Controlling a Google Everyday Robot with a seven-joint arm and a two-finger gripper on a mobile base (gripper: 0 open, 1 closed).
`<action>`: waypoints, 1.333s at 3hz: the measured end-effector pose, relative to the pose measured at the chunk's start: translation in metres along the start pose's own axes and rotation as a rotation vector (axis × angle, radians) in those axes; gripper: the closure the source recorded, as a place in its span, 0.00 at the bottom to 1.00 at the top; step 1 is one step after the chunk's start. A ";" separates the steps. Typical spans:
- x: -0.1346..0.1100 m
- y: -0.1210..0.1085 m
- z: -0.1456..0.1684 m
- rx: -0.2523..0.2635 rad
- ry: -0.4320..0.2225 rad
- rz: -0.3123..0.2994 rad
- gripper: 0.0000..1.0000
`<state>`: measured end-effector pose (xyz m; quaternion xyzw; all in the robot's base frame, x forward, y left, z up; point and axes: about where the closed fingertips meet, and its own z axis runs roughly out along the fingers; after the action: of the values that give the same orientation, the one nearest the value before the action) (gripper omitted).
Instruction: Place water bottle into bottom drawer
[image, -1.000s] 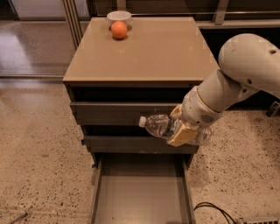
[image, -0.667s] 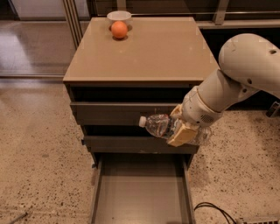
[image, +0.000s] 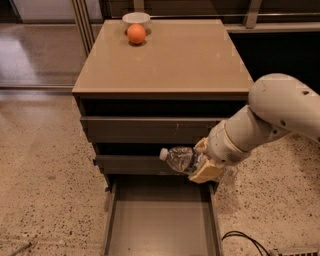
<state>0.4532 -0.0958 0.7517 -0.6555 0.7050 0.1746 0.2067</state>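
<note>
The water bottle (image: 180, 159), clear crinkled plastic with a white cap, lies sideways with the cap pointing left. My gripper (image: 202, 162) is shut around the bottle's middle and holds it in front of the middle drawer front, above the back right part of the bottom drawer (image: 162, 220). The bottom drawer is pulled out, a long tray with a plain grey floor and nothing in it. No label can be seen on the bottle.
An orange (image: 136, 34) and a white bowl (image: 136, 19) stand at the back of the cabinet top (image: 190, 60). The wide top drawer front (image: 150, 129) is slightly out. A black cable (image: 242, 241) lies on the speckled floor at lower right.
</note>
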 end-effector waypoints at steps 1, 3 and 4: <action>0.028 0.015 0.048 -0.013 -0.062 0.057 1.00; 0.047 0.038 0.141 -0.079 -0.119 0.085 1.00; 0.048 0.049 0.175 -0.131 -0.145 0.079 1.00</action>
<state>0.4127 -0.0426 0.5758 -0.6251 0.7005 0.2753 0.2068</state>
